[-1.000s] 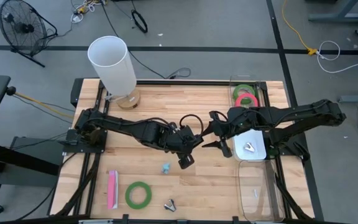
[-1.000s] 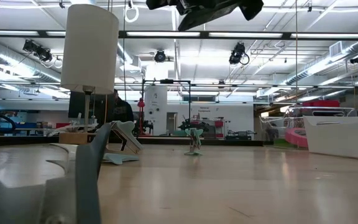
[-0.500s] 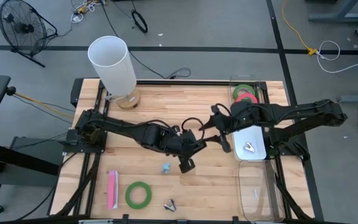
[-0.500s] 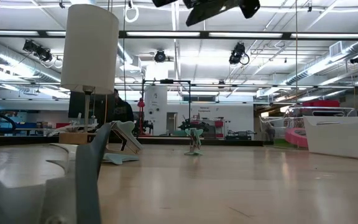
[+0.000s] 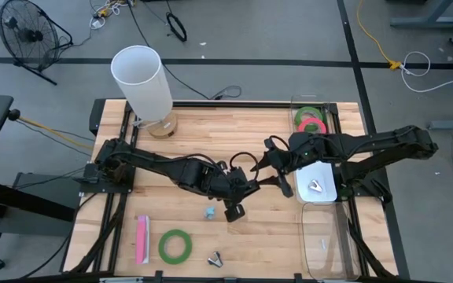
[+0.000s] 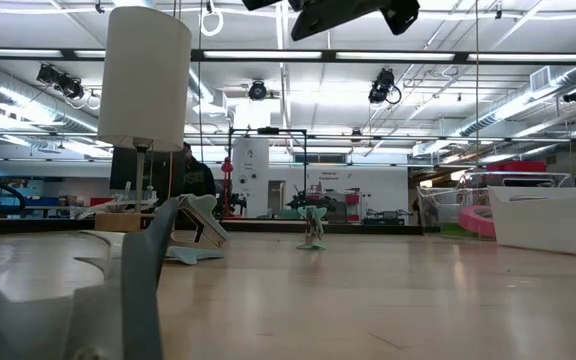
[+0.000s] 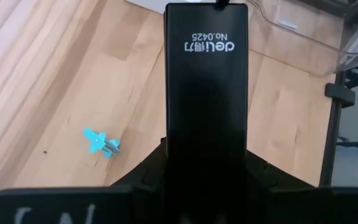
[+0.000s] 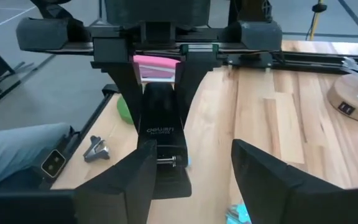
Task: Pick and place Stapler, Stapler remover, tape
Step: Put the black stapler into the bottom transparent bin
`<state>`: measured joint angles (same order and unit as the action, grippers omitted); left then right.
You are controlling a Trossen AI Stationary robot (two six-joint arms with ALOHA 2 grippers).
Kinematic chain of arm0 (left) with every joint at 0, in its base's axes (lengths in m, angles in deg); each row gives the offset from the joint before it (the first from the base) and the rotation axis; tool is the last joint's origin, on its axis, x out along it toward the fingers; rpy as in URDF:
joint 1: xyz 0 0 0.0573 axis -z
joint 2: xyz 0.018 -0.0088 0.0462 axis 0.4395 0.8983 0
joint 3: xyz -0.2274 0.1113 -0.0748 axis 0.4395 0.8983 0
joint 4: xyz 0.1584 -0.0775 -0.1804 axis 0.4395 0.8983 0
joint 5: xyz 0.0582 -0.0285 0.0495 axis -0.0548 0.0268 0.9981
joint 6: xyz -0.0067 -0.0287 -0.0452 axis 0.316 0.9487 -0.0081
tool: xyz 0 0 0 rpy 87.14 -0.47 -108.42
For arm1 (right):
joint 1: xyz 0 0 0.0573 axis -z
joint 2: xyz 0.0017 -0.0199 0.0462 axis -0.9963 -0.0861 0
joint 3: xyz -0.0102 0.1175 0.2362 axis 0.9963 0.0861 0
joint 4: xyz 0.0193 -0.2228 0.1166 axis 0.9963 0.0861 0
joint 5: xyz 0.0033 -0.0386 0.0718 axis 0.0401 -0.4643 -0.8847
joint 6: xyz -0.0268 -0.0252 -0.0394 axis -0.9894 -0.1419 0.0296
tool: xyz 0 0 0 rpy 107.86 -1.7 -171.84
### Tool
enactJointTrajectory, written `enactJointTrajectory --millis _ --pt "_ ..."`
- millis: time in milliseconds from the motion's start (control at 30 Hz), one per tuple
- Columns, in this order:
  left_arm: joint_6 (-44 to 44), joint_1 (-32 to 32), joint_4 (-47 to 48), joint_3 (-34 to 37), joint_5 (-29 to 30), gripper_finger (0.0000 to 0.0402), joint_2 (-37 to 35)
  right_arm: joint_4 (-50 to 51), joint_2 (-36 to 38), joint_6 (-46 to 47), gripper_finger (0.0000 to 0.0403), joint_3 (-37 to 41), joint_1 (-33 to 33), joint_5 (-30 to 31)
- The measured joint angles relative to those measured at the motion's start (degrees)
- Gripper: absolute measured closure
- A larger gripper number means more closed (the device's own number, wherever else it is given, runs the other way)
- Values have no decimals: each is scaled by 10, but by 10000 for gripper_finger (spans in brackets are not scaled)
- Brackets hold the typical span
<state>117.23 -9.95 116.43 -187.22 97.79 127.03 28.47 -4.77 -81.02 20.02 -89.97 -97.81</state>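
My left gripper (image 5: 230, 196) is shut on a black stapler (image 5: 233, 209) above the table's middle; the stapler fills the left wrist view (image 7: 207, 81). My right gripper (image 5: 277, 174) is open and empty just to its right, facing the stapler (image 8: 160, 146). A blue staple remover (image 5: 209, 212) lies on the wood beside the stapler. A green tape roll (image 5: 175, 245), a pink stapler (image 5: 141, 240) and a silver staple remover (image 5: 215, 258) lie near the front edge. A green and a pink tape roll (image 5: 310, 120) lie in a clear bin at the far right. My left gripper pinches the black stapler by the sides of its rear part (image 7: 207, 155) between its two fingers. The stapler runs along the fingers and sticks out past their tips, pointing toward the table's far right. It is lifted clear of the table.
A white tray (image 5: 325, 187) holding a silver staple remover (image 5: 314, 186) stands to the right of my right gripper. An empty clear bin (image 5: 325, 236) sits at the near right. A tall white cylinder (image 5: 141, 82) stands at the far left on a round wooden base.
My left gripper has held still, gripping the black stapler. My right gripper has stayed open beside it.
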Motion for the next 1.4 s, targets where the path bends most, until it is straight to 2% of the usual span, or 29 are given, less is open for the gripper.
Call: enactJointTrajectory --millis 133,967,1167,1267,1400 --pt "0 0 -5 0 1 290 0 -5 4 1 195 1 0 -25" --pt "1 0 -4 -1 4 290 -2 -21 8 9 195 2 2 -43" --pt "3 -3 -5 -2 12 290 -2 -63 8 21 195 1 1 -56" --pt "3 -1 -4 -2 8 290 -2 -44 9 20 195 1 -4 -63" --pt "2 -1 -4 -2 5 290 -2 -1 9 11 195 1 -6 -32"
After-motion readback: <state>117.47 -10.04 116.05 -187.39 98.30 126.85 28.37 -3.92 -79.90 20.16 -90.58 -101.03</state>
